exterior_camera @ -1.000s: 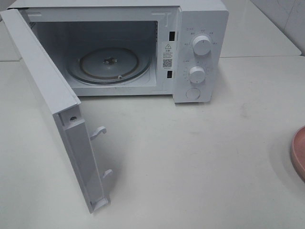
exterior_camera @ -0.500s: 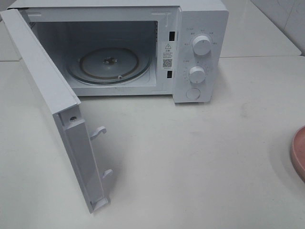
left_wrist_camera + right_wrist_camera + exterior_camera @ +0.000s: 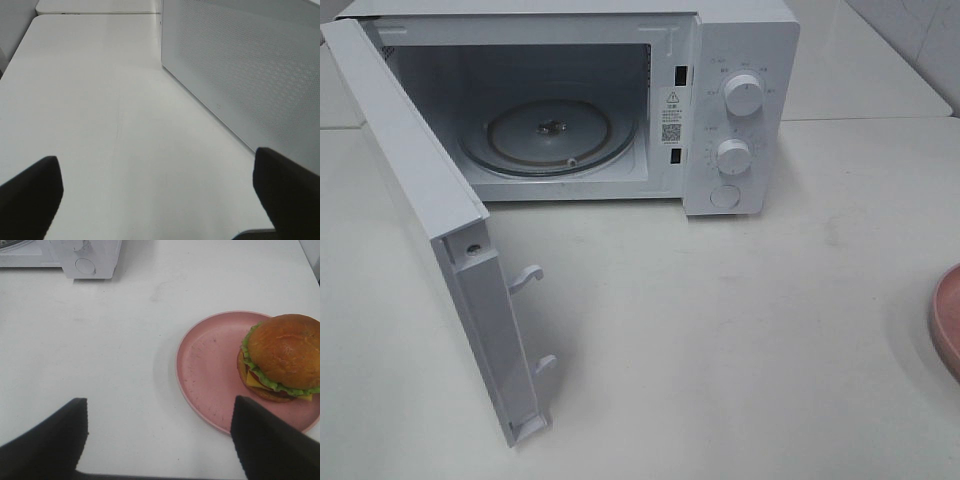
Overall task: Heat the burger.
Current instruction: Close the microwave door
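Note:
The burger (image 3: 282,357), with a glossy brown bun, green lettuce, yellow cheese and a dark patty, sits on a round pink plate (image 3: 210,375) on the white table. My right gripper (image 3: 160,402) is open and holds nothing. It hangs short of the plate, and one of its dark fingers (image 3: 270,445) is close to the plate's rim. Only a sliver of the plate (image 3: 948,320) shows at the right edge of the exterior high view. My left gripper (image 3: 155,160) is open and empty over bare table, beside the outer face of the microwave door (image 3: 250,65). Neither arm shows in the exterior high view.
The white microwave (image 3: 740,110) stands at the back with its door (image 3: 430,220) swung wide to the front left. A bare glass turntable (image 3: 550,135) lies inside. Two knobs and a button are on its right panel. The door's latch hooks (image 3: 525,278) stick out over the table.
The sliver of pink plate at the right edge looks brighter than a second ago. Nothing else has visibly moved.

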Action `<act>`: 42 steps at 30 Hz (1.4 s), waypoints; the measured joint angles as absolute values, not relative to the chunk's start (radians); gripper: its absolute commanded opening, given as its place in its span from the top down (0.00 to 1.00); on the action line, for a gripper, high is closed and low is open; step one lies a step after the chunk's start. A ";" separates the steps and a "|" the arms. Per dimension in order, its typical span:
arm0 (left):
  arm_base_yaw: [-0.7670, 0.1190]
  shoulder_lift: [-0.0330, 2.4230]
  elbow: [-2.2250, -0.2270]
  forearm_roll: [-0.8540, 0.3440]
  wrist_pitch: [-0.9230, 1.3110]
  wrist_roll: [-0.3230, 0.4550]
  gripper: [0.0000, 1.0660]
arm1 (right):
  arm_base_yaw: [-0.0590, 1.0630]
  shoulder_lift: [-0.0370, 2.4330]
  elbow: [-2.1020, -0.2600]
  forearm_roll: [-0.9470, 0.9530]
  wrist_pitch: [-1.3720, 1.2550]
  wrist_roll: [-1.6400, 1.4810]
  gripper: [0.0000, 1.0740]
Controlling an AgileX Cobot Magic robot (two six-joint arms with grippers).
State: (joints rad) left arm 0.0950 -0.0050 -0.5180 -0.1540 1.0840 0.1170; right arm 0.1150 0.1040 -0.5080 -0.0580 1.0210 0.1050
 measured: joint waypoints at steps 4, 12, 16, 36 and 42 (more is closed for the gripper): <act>0.095 -0.005 -0.518 -0.154 1.084 0.117 0.08 | 0.115 0.104 -0.508 -0.058 1.015 0.110 0.33; 0.095 -0.005 -0.518 -0.173 1.084 0.117 0.08 | 0.115 0.077 -0.505 -0.058 1.003 0.110 0.38; 0.095 -0.005 -0.518 -0.186 1.084 0.117 0.08 | 0.115 0.067 -0.505 -0.058 1.002 0.110 0.40; 0.095 0.346 -0.552 -0.256 0.865 0.117 0.52 | 0.115 0.067 -0.505 -0.058 1.002 0.110 0.40; 0.095 0.468 -0.552 -0.256 0.718 0.117 0.88 | 0.115 0.067 -0.505 -0.058 1.002 0.110 0.40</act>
